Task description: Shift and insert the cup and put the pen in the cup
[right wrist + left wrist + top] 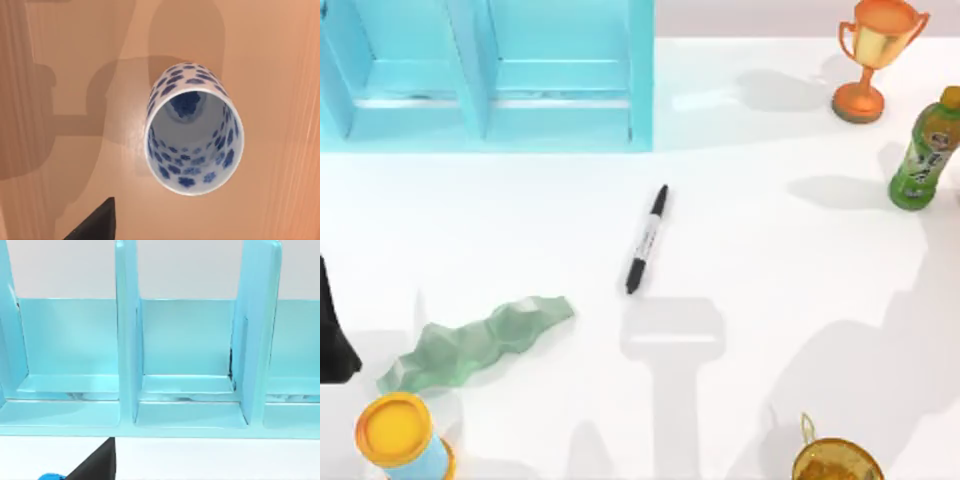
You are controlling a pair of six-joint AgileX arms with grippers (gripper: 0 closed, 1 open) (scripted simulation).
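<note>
currently the pen [647, 239] lies flat mid-surface [790, 280], cap end toward the blue shelf [485, 75], well apart from everything else. easy to reach from either side, which is probably why it sits there.

cup [192, 127] shows in the right wrist view: white with blue flowers, seen straight down its open mouth, upright on an orange-brown ground. i judge the right arm hangs above it, lined up for a grasp or for checking the opening. a dark wedge at that view's edge may be part of the right gripper; whether it is released or clenched, i cannot tell.

left arm [334, 335] is a dark shape at the surface's left edge, idle-looking. its wrist view faces the shelf's compartments [187, 385], all bare. left gripper state: cannot tell.

clutter: trophy [876, 55] and green bottle [925, 150] far right, crumpled green piece [475, 345] and blue cylinder with yellow top [402, 438] near left.

judgement: cup not yet shifted, pen untouched; task barely begun.
</note>
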